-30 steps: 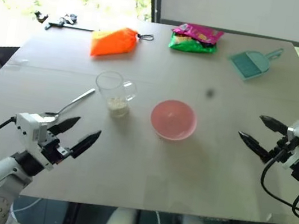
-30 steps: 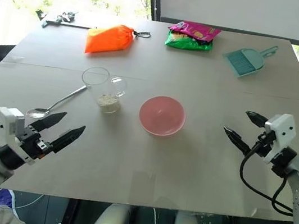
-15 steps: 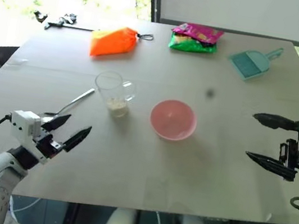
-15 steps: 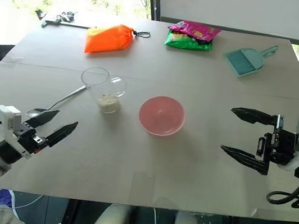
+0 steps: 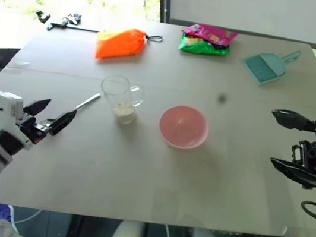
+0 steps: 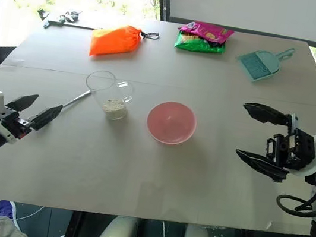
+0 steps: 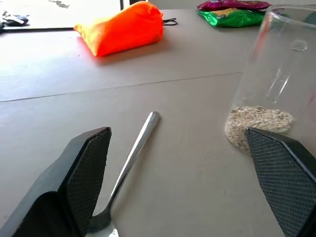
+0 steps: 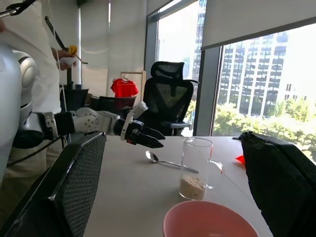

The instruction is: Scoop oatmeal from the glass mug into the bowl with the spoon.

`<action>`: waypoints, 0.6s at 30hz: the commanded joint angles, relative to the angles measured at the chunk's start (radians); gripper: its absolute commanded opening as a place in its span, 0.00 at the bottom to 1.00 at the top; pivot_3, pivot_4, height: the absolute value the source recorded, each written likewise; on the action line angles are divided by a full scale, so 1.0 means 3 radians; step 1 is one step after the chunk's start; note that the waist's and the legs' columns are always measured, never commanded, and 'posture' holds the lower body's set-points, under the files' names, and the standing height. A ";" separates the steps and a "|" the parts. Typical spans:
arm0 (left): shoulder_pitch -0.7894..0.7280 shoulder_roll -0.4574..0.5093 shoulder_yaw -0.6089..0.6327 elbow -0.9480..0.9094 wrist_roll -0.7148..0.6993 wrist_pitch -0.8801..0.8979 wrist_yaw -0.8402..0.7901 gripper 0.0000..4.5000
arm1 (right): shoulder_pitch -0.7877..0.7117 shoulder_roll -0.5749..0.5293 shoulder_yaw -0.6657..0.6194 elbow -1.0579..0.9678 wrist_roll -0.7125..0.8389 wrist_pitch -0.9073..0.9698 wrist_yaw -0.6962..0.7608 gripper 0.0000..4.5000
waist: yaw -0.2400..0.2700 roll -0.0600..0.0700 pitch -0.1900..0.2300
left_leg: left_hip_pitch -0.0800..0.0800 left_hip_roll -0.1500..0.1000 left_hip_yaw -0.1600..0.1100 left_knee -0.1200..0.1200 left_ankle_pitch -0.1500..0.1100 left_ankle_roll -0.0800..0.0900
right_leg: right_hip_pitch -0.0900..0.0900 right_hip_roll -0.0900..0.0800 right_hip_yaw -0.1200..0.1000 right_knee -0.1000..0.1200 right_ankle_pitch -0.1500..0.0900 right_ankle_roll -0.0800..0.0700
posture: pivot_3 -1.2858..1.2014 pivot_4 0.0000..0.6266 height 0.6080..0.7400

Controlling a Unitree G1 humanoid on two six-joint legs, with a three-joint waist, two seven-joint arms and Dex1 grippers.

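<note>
**Spoon lies ahead of my left gripper, handle pointing away**

My left gripper stands wide open, empty, near the desk's left edge. The slim silver metal spoon lies between its fingers, handle running toward the clear glass mug holding oatmeal. My right gripper, open and empty, is well apart.

Your landmark is the pink bowl, plain, no pattern, on a grey-beige table. Just left of it you have the clear, colourless glass mug with pale cream oatmeal at the bottom. Left of that, a shiny silver spoon. Beyond the bowl: a bright orange pouch, a magenta-and-green packet, a teal dustpan. Gripper fingers are black, their pads cross-hatched.
</note>
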 commanded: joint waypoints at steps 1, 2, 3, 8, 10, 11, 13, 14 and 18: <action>-0.0188 0.0315 -0.0044 0.0022 0.0020 0.0409 0.0026 1.00 | -0.0029 -0.0014 -0.0043 -0.0083 0.0036 -0.0012 0.0033 1.00 | -0.0001 0.0000 0.0000 | 0.0000 0.0000 -0.0001 -0.0001 0.0000 0.0000 | 0.0000 0.0000 -0.0001 0.0000 0.0000 0.0000 | 0.52 0.24 1.00; -0.0266 0.0397 -0.0096 0.0061 0.0044 0.0499 0.0005 1.00 | -0.0020 -0.0013 -0.0029 -0.0068 0.0007 -0.0027 0.0054 1.00 | -0.0001 0.0001 0.0001 | 0.0000 0.0000 -0.0001 -0.0001 0.0000 0.0000 | 0.0000 0.0000 -0.0001 0.0001 0.0000 0.0000 | 0.52 0.24 1.00; -0.0376 0.0476 -0.0148 0.0114 0.0007 0.0667 -0.0023 1.00 | -0.0013 -0.0010 -0.0017 -0.0053 -0.0018 -0.0042 0.0068 1.00 | 0.0000 0.0002 0.0001 | 0.0001 0.0000 0.0000 -0.0002 0.0000 0.0000 | 0.0000 0.0000 -0.0001 0.0001 0.0000 0.0000 | 0.52 0.24 1.00; -0.1010 0.0941 -0.0752 0.0666 0.0176 0.1310 -0.0316 1.00 | -0.0053 0.0019 0.0021 0.0030 -0.0107 -0.0101 0.0087 1.00 | -0.0008 0.0004 0.0004 | 0.0002 -0.0003 0.0000 -0.0003 0.0000 0.0000 | -0.0002 0.0000 0.0000 0.0004 0.0000 0.0000 | 0.52 0.24 1.00; -0.1246 0.1090 -0.1061 0.0949 0.0350 0.1276 -0.0560 1.00 | -0.0072 0.0022 0.0031 0.0055 -0.0122 -0.0108 0.0092 1.00 | -0.0018 0.0003 0.0007 | 0.0002 -0.0003 0.0000 -0.0003 0.0000 0.0000 | -0.0004 0.0001 0.0000 0.0008 0.0000 0.0000 | 0.52 0.24 1.00; -0.1391 0.1129 -0.1203 0.1116 0.0439 0.1243 -0.0656 1.00 | -0.0081 0.0026 0.0037 0.0060 -0.0126 -0.0108 0.0084 1.00 | -0.0027 0.0004 0.0008 | 0.0001 -0.0003 0.0001 -0.0004 0.0001 -0.0001 | -0.0008 0.0002 0.0002 0.0009 0.0000 0.0000 | 0.52 0.24 1.00; -0.1665 0.1176 -0.1480 0.1473 0.0643 0.1108 -0.0851 1.00 | -0.0090 0.0035 0.0046 0.0047 -0.0131 -0.0105 0.0056 1.00 | -0.0029 0.0004 0.0008 | 0.0002 -0.0003 0.0006 -0.0006 0.0002 -0.0002 | -0.0011 0.0002 0.0006 0.0010 0.0000 0.0000 | 0.52 0.24 1.00; -0.1781 0.1185 -0.1617 0.1661 0.0762 0.0995 -0.0970 1.00 | -0.0088 0.0041 0.0048 0.0031 -0.0129 -0.0101 0.0036 1.00 | -0.0030 0.0004 0.0008 | 0.0001 -0.0003 0.0005 -0.0006 0.0003 -0.0004 | -0.0013 0.0003 0.0005 0.0011 0.0000 0.0000 | 0.52 0.24 1.00; -0.2241 0.1077 -0.2114 0.2505 0.1247 0.0539 -0.1340 0.88 | -0.0009 0.0045 0.0014 -0.0067 -0.0127 -0.0094 -0.0044 1.00 | -0.0032 0.0004 0.0009 | -0.0004 -0.0003 0.0006 -0.0006 0.0009 -0.0014 | -0.0017 0.0003 0.0005 0.0011 0.0000 0.0000 | 0.52 0.24 1.00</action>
